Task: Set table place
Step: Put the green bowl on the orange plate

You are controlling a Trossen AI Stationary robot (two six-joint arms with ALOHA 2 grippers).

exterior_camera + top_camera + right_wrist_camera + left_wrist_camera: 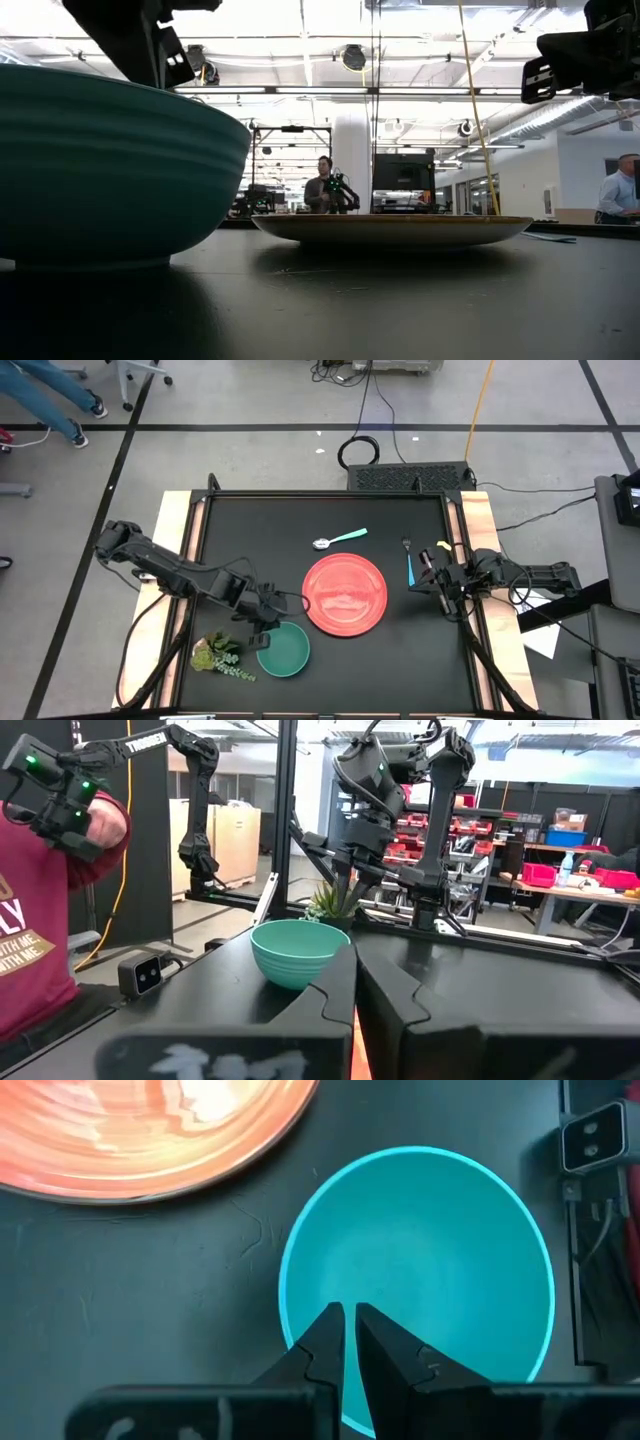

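A big round red plate [345,593] lies flat in the middle of the black table [300,520]. A small teal-green bowl [283,650] sits upright near it. A teal-handled spoon [339,538] and a blue-handled fork [408,563] lie flat nearby.

Teal bowl [298,952] stood on black desk [520,990]; left gripper [338,885] hung over its far rim; plant sprig [330,903] behind; red-shirted person [40,910] alongside.

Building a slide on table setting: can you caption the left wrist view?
Left gripper poised over the near rim of the teal bowl, jaws nearly closed, red plate beside it.
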